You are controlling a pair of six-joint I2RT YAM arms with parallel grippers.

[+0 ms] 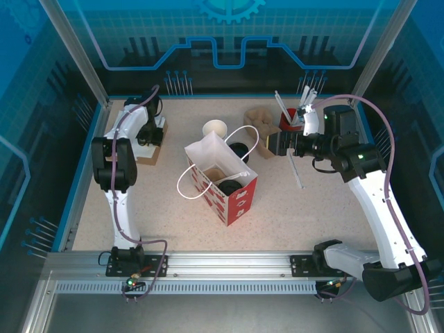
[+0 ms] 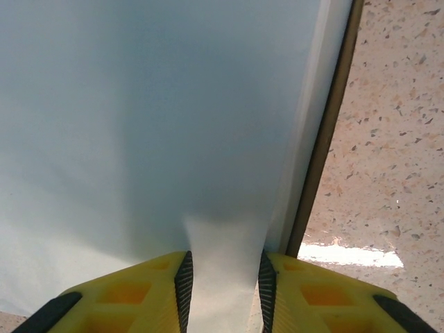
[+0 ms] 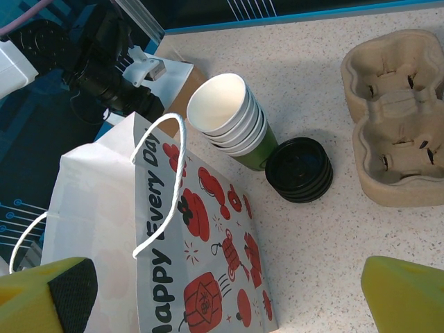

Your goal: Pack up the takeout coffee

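We count one takeout coffee (image 1: 229, 186), inside one bag (image 1: 239, 201), tabletop (image 1: 319, 208) centre. One cup stack (image 3: 229, 118) at bag's 12 o'clock, one lid stack (image 3: 300, 168) at 1, one carrier (image 3: 395, 118) at 2. Left fingers (image 2: 139, 295) stand part open over white sheet (image 2: 139, 104); right fingers (image 3: 406, 298) released.

A robotics lab test cell: an aluminium rail (image 1: 229, 263) at six o'clock carries the left arm (image 1: 114, 166) and right arm (image 1: 378, 191). Blue gear-printed panels (image 1: 229, 28) stand at twelve, with a speckled table (image 1: 326, 208) between.
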